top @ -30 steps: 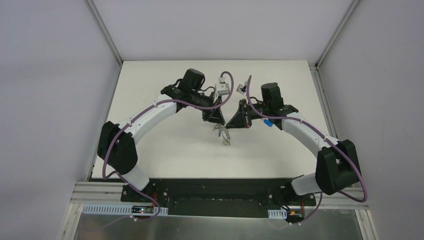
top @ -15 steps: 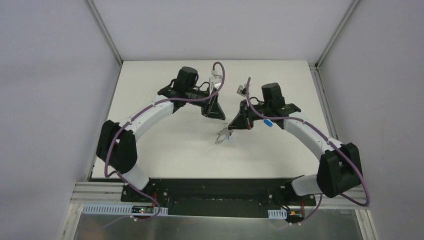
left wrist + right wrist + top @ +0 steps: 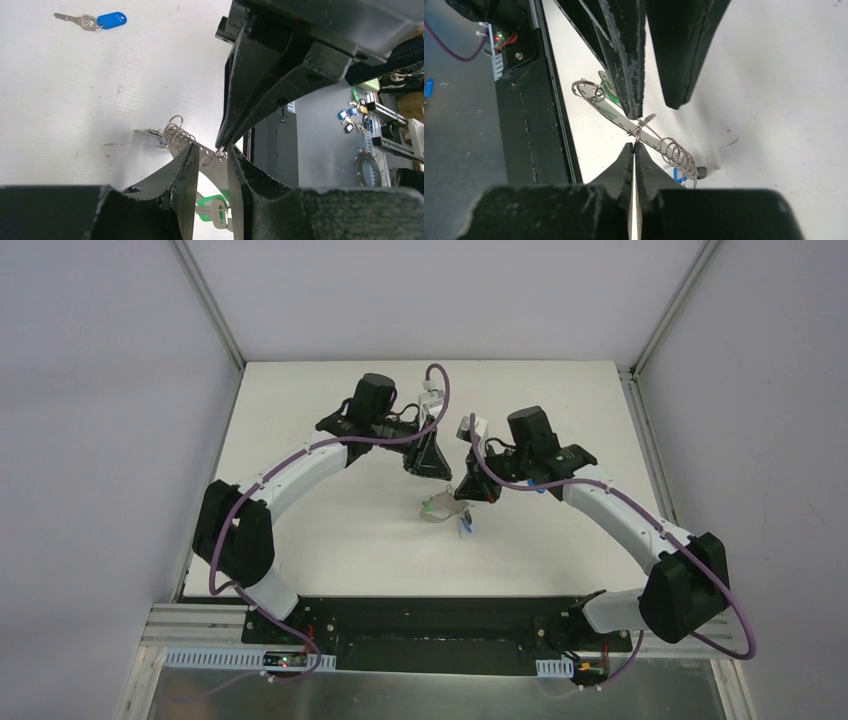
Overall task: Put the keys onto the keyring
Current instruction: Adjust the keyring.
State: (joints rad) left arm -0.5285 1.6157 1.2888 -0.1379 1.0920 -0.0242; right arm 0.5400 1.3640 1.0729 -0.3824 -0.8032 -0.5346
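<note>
Pinching one small linked ring of the keyring with the right jaws, clenched tight; straddling its pale strip with the left jaws, parted and gripping nothing. Found mid-surface, at six o'clock from the left jaws in the top view. Probably light, stiff, slick: best held by a ring. Leaving the blue key apart at eleven o'clock in the left wrist view; tiny, stiff, best taken by its plastic head. Hard to judge the green key, half hidden at six o'clock there: threaded or merely beside.
</note>
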